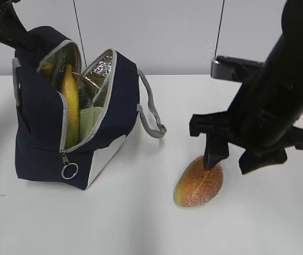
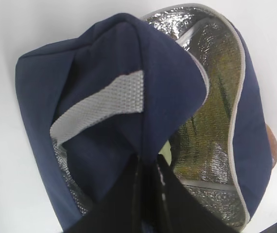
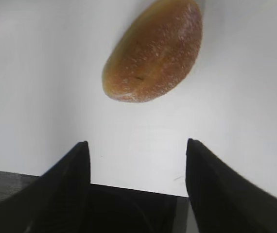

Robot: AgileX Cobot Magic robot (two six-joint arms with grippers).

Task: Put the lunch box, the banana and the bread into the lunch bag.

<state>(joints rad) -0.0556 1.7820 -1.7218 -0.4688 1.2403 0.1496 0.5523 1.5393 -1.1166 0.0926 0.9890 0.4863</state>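
The boxy dark navy fabric lunch bag (image 1: 50,133) stands on the white worktop (image 1: 141,223) with its silver foil-lined mouth gaping. Inside it, the curved yellow banana (image 1: 70,103) stands upright, just beside the pale sage-green lid of the lunch box (image 1: 89,121). The left gripper (image 2: 146,167) has its fingers closed, pinching the bag's navy fabric by the grey strap. Well to the bag's right, the oval golden-brown bread (image 1: 198,181) lies on the worktop. The right gripper (image 1: 239,156) hangs over the bun, its fingers spread apart and empty.
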